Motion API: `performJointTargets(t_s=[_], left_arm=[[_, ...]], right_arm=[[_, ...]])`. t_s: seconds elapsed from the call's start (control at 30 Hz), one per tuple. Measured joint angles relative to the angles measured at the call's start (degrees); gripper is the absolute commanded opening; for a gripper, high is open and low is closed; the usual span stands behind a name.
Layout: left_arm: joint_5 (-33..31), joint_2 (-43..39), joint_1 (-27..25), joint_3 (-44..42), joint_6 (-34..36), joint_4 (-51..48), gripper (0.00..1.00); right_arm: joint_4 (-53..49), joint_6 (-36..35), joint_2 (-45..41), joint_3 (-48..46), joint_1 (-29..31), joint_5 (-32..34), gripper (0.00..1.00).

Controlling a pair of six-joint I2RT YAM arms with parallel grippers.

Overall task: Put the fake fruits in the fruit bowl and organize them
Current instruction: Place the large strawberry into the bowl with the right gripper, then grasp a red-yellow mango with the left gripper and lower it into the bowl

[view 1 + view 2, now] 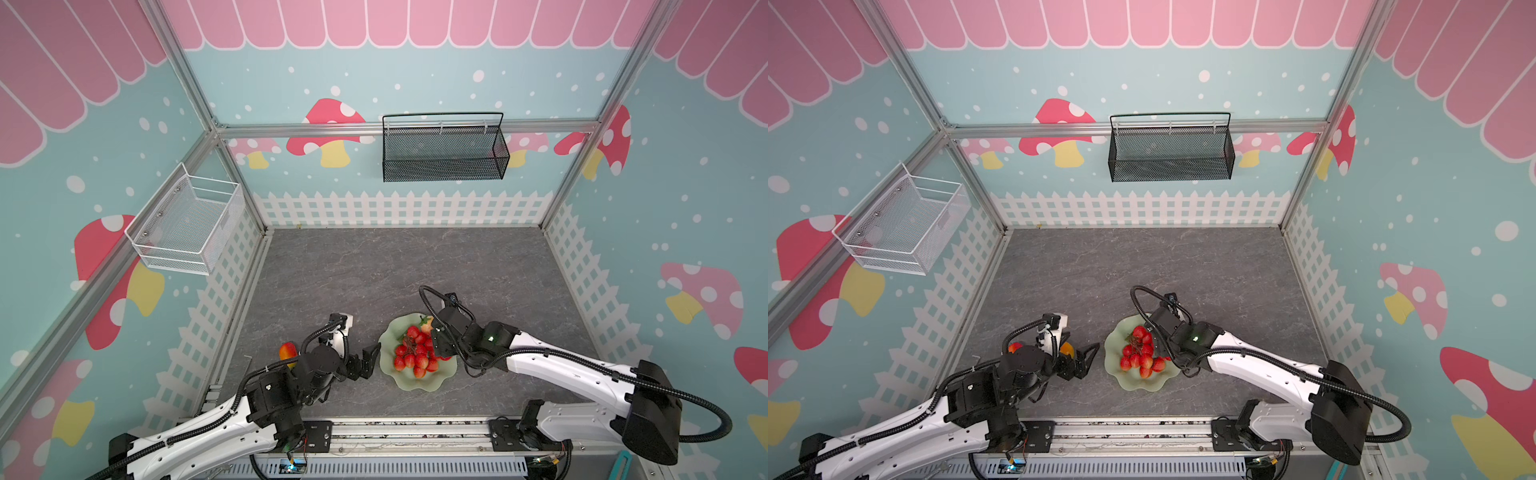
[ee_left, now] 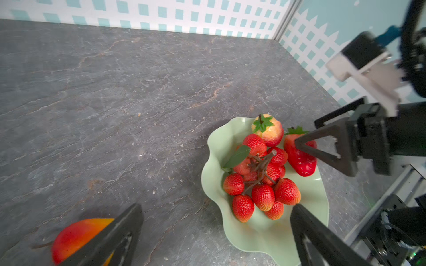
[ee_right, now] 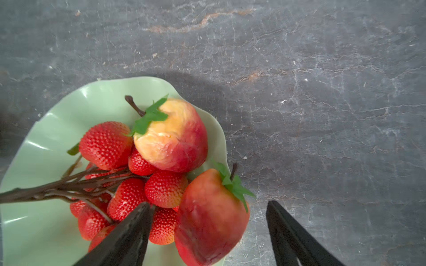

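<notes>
**Red strawberry at the rim, right fingers parted**

The fruit bowl is seen near the counter's front edge, about midway along it. The berry bunch is piled at its middle, and a pale fruit is tucked against the far rim. A red strawberry is found at the rim on the right arm's side, between the fingers of the right gripper. Those fingers are spread, a clear gap is shown on one side, and nothing is clamped. The left gripper is held wide apart and empty just beside the bowl. A mango is seen on the counter toward the front left corner, outside the bowl.
</notes>
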Motion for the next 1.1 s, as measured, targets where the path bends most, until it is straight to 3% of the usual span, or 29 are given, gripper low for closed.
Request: performJointTargets(t_s=[0.13, 0.27, 0.47, 0.57, 0.7, 0.8, 0.93, 1.1], left_arm=[[-8.79, -0.22, 0.0, 0.63, -5.79, -5.57, 1.0], [-15.61, 0.02, 0.04, 0.85, -14.49, -12.02, 1.0], [-16.94, 0.92, 2.99, 0.42, -27.04, -16.5, 0.97], [-12.66, 3.02, 8.79, -1.14, -30.29, -15.02, 0.86], [-3.19, 7.67, 19.32, -4.42, -31.93, -9.94, 0.84], [2.8, 11.17, 23.71, -5.51, -31.91, -6.99, 0.82], [7.34, 14.84, 25.2, -5.51, -31.93, -3.43, 0.82], [9.9, 18.1, 25.24, -5.51, -32.61, -1.03, 0.81]], right_arm=[[2.34, -6.16, -4.81, 0.7, 0.0, -0.98, 0.89], [9.88, -16.46, -10.29, 0.7, 0.0, -8.0, 0.9], [21.55, -30.38, -9.55, 0.15, 0.04, -22.21, 0.87], [26.95, -36.46, -6.25, -1.75, 1.4, -27.96, 0.87], [34.47, -42.93, -5.53, -9.49, 4.63, -30.99, 0.88], [39.6, -45.97, -9.55, -17.44, 5.18, -32.0, 0.88], [45.94, -47.5, -21.49, -27.63, 5.2, -31.47, 0.89], [51.69, -47.56, -32.09, -32.89, 5.2, -31.47, 0.9]])
